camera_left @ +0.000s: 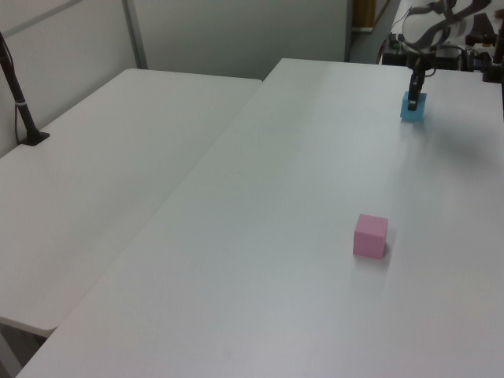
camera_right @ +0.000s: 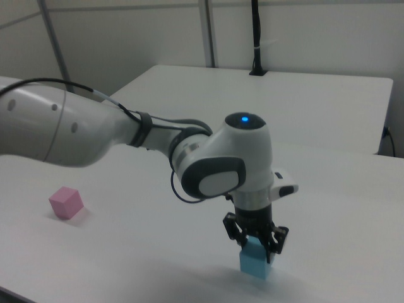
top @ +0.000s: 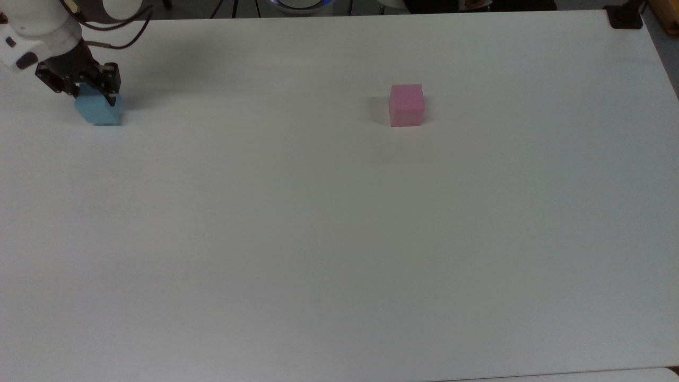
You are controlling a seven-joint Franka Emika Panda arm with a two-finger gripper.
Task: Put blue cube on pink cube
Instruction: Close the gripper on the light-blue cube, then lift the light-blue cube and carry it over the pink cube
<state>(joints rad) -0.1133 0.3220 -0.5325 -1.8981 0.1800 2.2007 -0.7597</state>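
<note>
A light blue cube [top: 101, 112] sits at the far left of the white table [top: 339, 239] in the top view. My gripper [top: 94, 98] comes down over its upper half, one finger on each side, shut on it. The cube's base stays at or just above the tabletop. In the right view the gripper [camera_right: 255, 246] clasps the blue cube [camera_right: 255, 264] from above. In the left view the blue cube [camera_left: 413, 109] is at the far right end. The pink cube [top: 406, 105] stands alone on the table, well to the top view's right; it is also the pink cube [camera_left: 370, 235] [camera_right: 66, 202].
A black post base [top: 625, 16] sits at the table's corner, at the top view's upper right. A second white table [camera_left: 94, 157] adjoins on the left view's left, with a black pole [camera_left: 20, 102] on it. Open tabletop lies between the two cubes.
</note>
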